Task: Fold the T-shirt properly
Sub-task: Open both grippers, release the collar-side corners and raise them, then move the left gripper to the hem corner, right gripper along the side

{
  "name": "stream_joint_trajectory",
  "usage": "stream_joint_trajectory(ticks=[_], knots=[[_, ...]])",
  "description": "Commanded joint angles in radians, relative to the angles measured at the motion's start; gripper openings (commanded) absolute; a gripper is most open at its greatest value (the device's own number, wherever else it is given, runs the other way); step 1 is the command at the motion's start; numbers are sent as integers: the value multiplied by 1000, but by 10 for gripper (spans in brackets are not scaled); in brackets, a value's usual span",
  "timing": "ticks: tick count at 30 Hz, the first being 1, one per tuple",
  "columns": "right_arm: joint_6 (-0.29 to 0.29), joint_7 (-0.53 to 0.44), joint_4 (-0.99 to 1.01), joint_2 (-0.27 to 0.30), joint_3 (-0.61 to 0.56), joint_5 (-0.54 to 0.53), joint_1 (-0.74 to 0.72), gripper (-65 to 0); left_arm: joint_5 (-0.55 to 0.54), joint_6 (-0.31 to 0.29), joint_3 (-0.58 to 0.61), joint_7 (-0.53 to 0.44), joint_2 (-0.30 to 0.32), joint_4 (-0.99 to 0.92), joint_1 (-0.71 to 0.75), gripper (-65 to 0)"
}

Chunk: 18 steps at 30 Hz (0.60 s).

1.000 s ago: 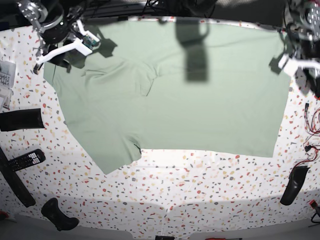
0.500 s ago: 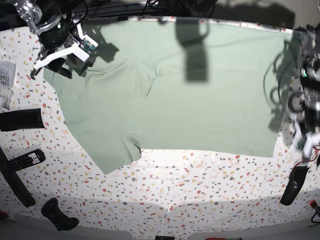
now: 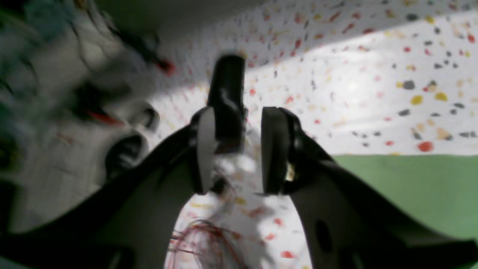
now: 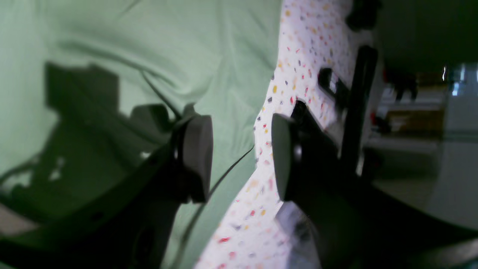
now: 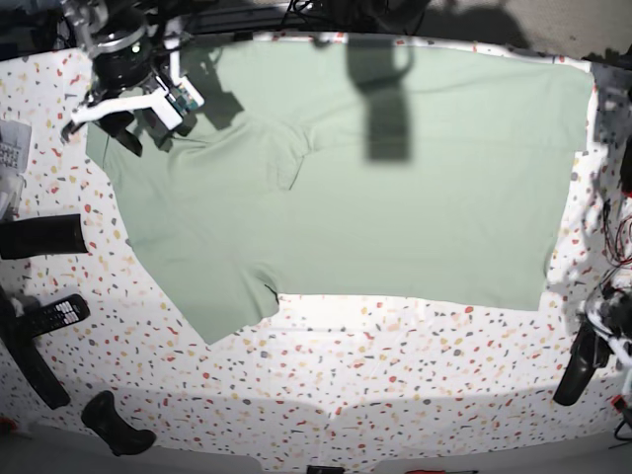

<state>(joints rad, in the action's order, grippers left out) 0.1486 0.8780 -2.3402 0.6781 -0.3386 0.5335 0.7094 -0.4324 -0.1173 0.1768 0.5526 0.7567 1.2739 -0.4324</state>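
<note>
Both grippers are seen with fingers apart and nothing clamped. The right gripper (image 4: 242, 157) is held over the shirt's (image 5: 375, 217) sleeve-side edge, one pad (image 4: 198, 157) above green cloth, the other above the speckled table (image 5: 415, 385). The left gripper (image 3: 238, 149) is found off the shirt, beyond its hem corner, pointed at a black object (image 3: 226, 93) and loose red wires (image 3: 201, 239). The shirt is spread flat across the table's far half, one sleeve turned toward the near side. A snag in those wires is judged likely if the left gripper is lowered there. A single layer, or only the table, may be pinched at the sleeve edge, so the fold would be skewed.
</note>
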Motion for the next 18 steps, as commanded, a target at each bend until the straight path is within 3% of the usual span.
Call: stream_joint_trajectory(ticks=[1,6,10,13,18], knots=[[29,-14,-16,-45,5,28,-3,-398,-46,-27,-10,-22,13,-27,-55,-463],[59,21,-16,-280,5,28,-59,-398,-169,-159,-10,-13,-37,-244,-156,-463],[62,29,-16,-399,5,27,-136,-398,-208,-276,-10,11,-89,-412,-200,-463],[61,29,-16,-436,6,3,-195,-398,-203,-303,-10,-6,-128,-515,-214,-463],[28,21,-16,-437,68,-147,-264,-398,-171,-303,-10,-82,-166,-607,-219,-462]])
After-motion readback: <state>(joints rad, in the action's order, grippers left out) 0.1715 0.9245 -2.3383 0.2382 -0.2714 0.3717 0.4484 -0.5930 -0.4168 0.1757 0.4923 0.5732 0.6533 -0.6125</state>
